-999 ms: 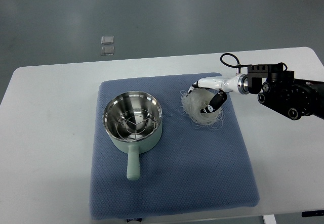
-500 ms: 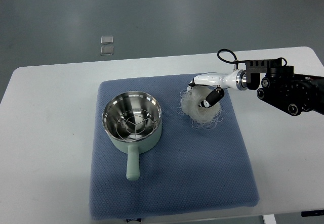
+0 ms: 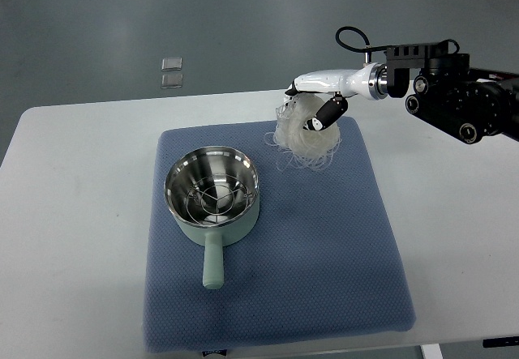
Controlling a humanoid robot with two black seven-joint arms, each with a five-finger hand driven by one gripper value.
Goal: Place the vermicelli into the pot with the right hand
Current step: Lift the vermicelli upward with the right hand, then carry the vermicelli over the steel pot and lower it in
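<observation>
The right hand [image 3: 315, 108] has its fingers wrapped around the vermicelli [image 3: 304, 136] — the pot [image 3: 212, 199] sits below and left of it — on the blue mat [image 3: 324, 254].

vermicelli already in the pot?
No: the right hand holds the vermicelli bundle over the blue mat, right of the pot, which contains only a wire rack.
</observation>
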